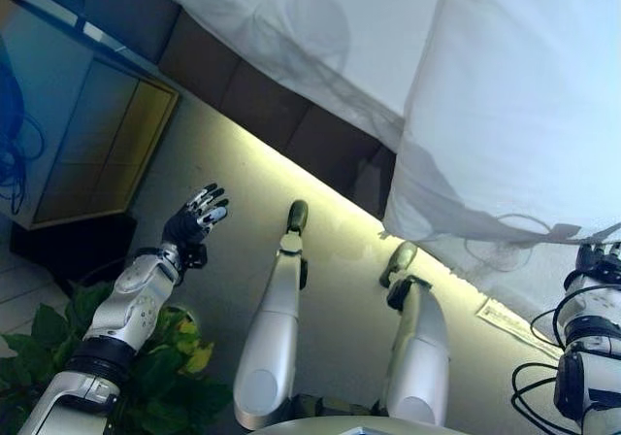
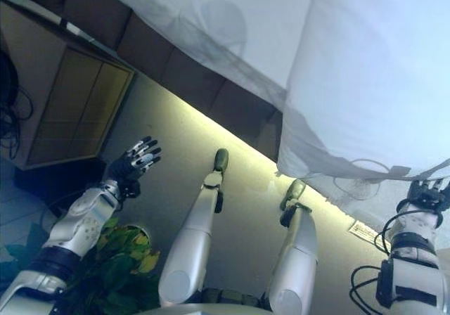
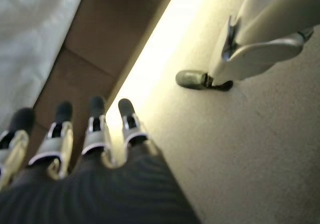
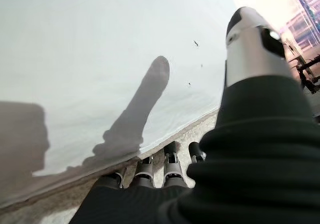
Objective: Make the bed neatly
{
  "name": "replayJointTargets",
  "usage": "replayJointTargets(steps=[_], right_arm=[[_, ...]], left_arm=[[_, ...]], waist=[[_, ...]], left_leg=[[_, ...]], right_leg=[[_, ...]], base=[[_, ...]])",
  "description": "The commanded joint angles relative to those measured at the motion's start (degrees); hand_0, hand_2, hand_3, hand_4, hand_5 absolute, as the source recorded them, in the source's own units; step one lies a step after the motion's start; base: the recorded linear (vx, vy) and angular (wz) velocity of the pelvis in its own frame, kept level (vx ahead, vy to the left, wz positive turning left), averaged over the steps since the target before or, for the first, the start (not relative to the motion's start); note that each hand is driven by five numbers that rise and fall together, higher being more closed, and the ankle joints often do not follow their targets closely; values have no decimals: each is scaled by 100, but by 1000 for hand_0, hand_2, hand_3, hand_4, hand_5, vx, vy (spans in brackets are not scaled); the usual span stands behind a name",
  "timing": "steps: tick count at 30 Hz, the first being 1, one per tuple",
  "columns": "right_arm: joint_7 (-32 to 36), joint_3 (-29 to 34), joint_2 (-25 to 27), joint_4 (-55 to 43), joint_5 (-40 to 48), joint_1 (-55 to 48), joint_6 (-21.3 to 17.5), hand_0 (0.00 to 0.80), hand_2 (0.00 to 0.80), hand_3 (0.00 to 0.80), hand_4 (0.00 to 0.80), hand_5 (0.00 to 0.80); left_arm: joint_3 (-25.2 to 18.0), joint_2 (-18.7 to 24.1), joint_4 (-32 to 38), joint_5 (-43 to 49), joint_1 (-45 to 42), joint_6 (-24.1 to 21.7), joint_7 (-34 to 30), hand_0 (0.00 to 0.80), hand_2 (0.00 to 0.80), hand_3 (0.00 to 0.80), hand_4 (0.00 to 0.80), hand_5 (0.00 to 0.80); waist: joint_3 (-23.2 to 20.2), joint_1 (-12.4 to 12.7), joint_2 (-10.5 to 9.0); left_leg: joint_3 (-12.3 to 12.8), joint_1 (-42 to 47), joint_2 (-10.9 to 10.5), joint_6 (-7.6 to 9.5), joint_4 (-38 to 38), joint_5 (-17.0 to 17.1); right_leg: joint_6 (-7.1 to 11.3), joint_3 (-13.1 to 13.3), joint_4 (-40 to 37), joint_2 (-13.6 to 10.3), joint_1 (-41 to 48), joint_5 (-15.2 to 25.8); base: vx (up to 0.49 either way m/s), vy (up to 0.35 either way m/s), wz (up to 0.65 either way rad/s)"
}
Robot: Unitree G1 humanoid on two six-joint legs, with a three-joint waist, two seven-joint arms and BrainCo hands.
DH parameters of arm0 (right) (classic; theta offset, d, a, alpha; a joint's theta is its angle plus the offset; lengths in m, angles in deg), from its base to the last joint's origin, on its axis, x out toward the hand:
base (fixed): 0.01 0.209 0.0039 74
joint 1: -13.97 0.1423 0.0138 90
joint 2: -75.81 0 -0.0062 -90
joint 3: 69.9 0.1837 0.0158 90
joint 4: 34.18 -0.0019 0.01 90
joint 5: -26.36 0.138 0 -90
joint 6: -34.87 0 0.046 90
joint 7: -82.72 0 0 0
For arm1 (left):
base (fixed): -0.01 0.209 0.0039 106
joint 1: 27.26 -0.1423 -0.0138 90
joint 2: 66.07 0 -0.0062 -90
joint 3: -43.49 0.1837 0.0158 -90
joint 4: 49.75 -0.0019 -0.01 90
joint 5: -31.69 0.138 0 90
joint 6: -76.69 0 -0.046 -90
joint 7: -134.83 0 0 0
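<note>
Duvet [image 1: 524, 115] overhangs bed edge, corner hanging low. Right hand [image 2: 427, 194] at hem, fingers under cloth; grip unclear. Left hand [image 1: 197, 217] wide, empty, well apart. Get firm pinch, pull evenly.

The bed [image 1: 291, 115] runs across the far side, with a sheet [image 1: 320, 37] spread on it and a blanket [image 1: 524, 115] hung over its right part — past the edge. A cabinet [image 1: 87, 134] is set to the left, a plant [image 1: 165, 367] before it.
</note>
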Motion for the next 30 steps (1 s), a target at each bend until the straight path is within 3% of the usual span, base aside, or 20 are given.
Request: replayJointTargets(steps=[1, 10, 20, 21, 25, 26, 28, 30], right_arm=[[-129, 262, 624, 366, -10, -240, 57, 0, 0, 0, 0, 0], [-39, 382, 916, 823, 40, -210, 474, 0, 0, 0, 0, 0], [32, 390, 1373, 907, -477, 88, 604, 0, 0, 0, 0, 0], [42, 390, 1424, 905, -509, 106, 624, 0, 0, 0, 0, 0], [143, 390, 1504, 914, -665, 119, 689, 0, 0, 0, 0, 0], [142, 374, 1525, 924, -682, 152, 716, 580, 580, 580, 580, 580], [137, 346, 1553, 933, -685, 211, 762, 800, 800, 800, 800, 800], [153, 305, 1554, 918, -719, 294, 785, 800, 800, 800, 800, 800]], left_arm=[[-153, 9, -195, -223, -53, -223, -119, 0, 0, 0, 0, 0], [-173, 49, -158, -278, -140, -207, -147, 0, 0, 0, 0, 0], [-111, 116, -98, -422, -275, -104, -275, 0, 0, 0, 0, 0], [-112, 126, -71, -425, -297, -84, -292, 0, 0, 0, 0, 0], [-116, 145, -53, -436, -371, -71, -333, 0, 0, 0, 0, 0], [-109, 160, -62, -455, -367, -55, -314, 0, 0, 0, 0, 0], [-109, 162, -94, -468, -364, -29, -310, 0, 0, 0, 0, 0], [-97, 155, -135, -473, -344, -15, -350, 0, 0, 0, 0, 0]], waist=[[-526, -17, 110], [-559, -22, 191], [-620, 67, 262], [-661, 81, 269], [-701, 121, 266], [-705, 135, 262], [-712, 150, 249], [-721, 164, 248]], left_leg=[[-133, -516, 258, -97, 632, -166], [-126, -642, 228, -102, 733, -209], [-142, -586, 198, -97, 812, -275], [-150, -528, 219, -111, 855, -444], [-135, -555, 220, -102, 932, -485], [-132, -566, 220, -101, 954, -494], [-134, -578, 210, -96, 982, -509], [-125, -580, 210, -86, 986, -502]], right_leg=[[450, 425, -771, -193, -428, 1180], [419, 480, -565, -194, -697, 1193], [398, 454, -312, -279, -721, 1085], [459, 487, -218, -271, -686, 925], [457, 472, -99, -325, -726, 886], [458, 468, -63, -342, -743, 878], [457, 458, -31, -356, -761, 878], [462, 441, -14, -375, -764, 884]], base=[[37, 6, -1], [37, -5, 3], [89, 8, 4], [180, 15, 1], [92, 20, 2], [59, 17, 6], [51, 4, 6], [44, 13, 2]])
